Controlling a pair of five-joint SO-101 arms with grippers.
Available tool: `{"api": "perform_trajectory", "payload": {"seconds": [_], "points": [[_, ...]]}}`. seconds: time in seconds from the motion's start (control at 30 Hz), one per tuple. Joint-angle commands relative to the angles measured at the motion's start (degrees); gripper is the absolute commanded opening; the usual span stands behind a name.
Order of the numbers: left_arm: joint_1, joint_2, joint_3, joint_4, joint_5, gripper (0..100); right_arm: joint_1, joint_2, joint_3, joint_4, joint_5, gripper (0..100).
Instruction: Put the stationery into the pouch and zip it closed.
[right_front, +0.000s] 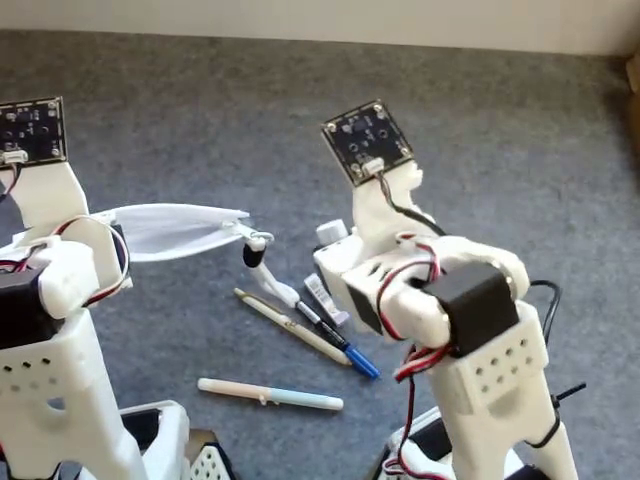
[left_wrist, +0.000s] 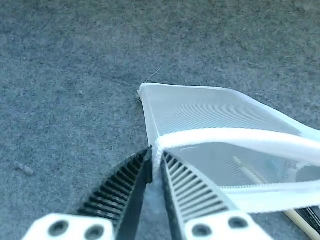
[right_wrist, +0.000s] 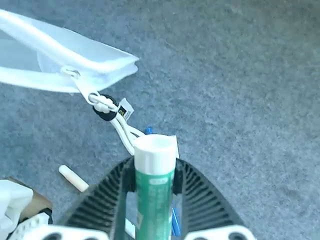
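White mesh pouch (left_wrist: 215, 115) hangs above grey carpet (right_front: 500, 150), zip pull (right_wrist: 106, 111) toward the right arm. Left gripper (left_wrist: 154, 156) is clamped on the rim at the far corner, probably anchoring it and keeping the mouth open. Right gripper (right_wrist: 154, 167) is closed round a green glue stick (right_wrist: 154, 195), cap pointing toward the mouth. Blue-capped pen (right_front: 340, 345), cream pen (right_front: 285, 322) and pale marker (right_front: 270, 396) lie loose nearby, not yet loaded.

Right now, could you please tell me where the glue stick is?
The glue stick is held in the right gripper, its white cap pointing toward the zipper pull of the pouch, over the pens on the carpet.
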Motion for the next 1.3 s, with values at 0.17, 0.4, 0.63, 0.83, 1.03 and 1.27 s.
{"api": "perform_trajectory", "payload": {"seconds": [0.17, 0.4, 0.63, 0.83, 1.03, 1.27], "points": [[1.3, 1.0, -0.1, -0.2, 0.6, 1, -2.7, -4.0, -0.5, -9.4, -3.0, 0.5], [1.3, 1.0, -0.1, -0.2, 0.6, 1, -2.9, -5.2, -0.4, -13.6, -3.1, 0.5], [1.3, 1.0, -0.1, -0.2, 0.6, 1, -7.9, -4.7, -0.2, -21.0, -3.1, 0.5], [1.3, 1.1, 0.0, -0.2, 0.6, 1, -8.7, -5.3, 9.9, -33.2, -2.7, 0.5], [1.3, 1.1, 0.0, -0.2, 0.6, 1, -9.1, -5.3, 20.4, -46.8, -2.7, 0.5], [1.3, 1.1, 0.0, -0.2, 0.6, 1, -13.1, -5.3, 23.3, -53.8, -2.7, 0.5]]}}
